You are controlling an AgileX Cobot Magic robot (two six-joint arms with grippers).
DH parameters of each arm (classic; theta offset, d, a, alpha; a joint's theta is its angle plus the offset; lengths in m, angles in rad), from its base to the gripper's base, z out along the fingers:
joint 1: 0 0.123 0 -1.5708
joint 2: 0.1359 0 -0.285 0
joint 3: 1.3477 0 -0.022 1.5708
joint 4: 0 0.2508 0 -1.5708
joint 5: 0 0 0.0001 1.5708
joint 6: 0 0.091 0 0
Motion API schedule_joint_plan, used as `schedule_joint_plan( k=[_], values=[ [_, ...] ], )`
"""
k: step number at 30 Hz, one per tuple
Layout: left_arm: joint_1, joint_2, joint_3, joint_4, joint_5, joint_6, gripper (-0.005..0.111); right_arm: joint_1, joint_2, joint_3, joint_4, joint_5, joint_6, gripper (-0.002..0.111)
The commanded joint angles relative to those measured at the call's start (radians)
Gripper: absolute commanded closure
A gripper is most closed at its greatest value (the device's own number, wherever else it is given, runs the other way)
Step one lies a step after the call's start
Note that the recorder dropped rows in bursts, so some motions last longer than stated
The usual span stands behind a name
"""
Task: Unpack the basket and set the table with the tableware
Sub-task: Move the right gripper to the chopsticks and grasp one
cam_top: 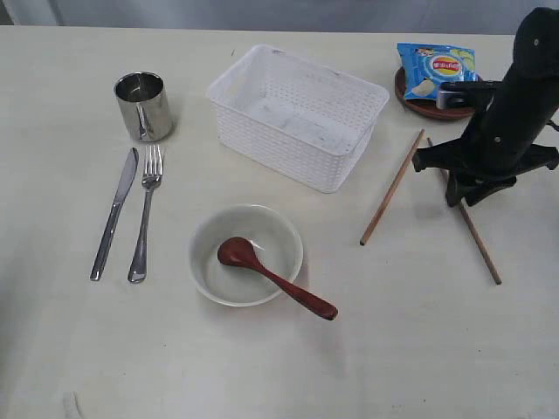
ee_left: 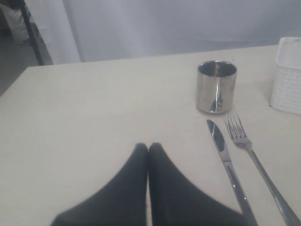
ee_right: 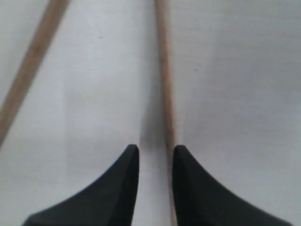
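A: What is standing farthest left of the basket?

B: The steel cup (cam_top: 143, 106) is standing upright, well to the left of the basket (cam_top: 279, 144). Nearer the camera than the cup, the knife (cam_top: 114, 214) and the fork (cam_top: 146, 214) are lying side by side, close but not touching, also left of the basket.

A: And the left pincer?

B: The left pincer (ee_left: 148, 148) is showing only in its own wrist view. Its two black fingers are pressing together with nothing between them, over bare bench (ee_left: 70, 117), and the cup, knife and fork are lying ahead of it.

A: What is sitting in front of the basket?

B: The pale bowl (cam_top: 246, 255) is sitting there, near the basket but apart from it. The reddish spoon (cam_top: 275, 278) is resting with its head inside the bowl and its handle leaning out over the rim.

A: And right of the basket?

B: The first chopstick (cam_top: 392, 188) is lying flat and slanted just right of the basket. Beyond it, by the basket's far right corner, the brown plate (cam_top: 419, 103) is carrying the blue chip bag (cam_top: 437, 70). The second chopstick (cam_top: 483, 247) is lying farther right again.

A: Is anything gripping it?

B: The right pincer (ee_right: 155, 150) is hanging low over it with its fingers standing narrowly apart. The stick is running along one finger's inner edge, and whether they are touching is not showing.
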Motion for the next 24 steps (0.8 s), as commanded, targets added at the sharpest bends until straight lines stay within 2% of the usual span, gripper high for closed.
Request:
schedule_joint_plan(
  k=[1,12,24],
  values=[
    [-0.005,-0.002,0.002,0.004,-0.001,-0.002,0.107,-0.005,0.003,0.006,0.040,-0.028,-0.057,0.083],
    [-0.005,-0.002,0.002,0.004,-0.001,-0.002,0.107,-0.005,0.058,0.009,0.026,-0.036,-0.055,0.083],
    [-0.005,-0.002,0.002,0.004,-0.001,-0.002,0.107,-0.005,-0.015,-0.025,0.033,0.009,-0.057,0.083]
  ],
)
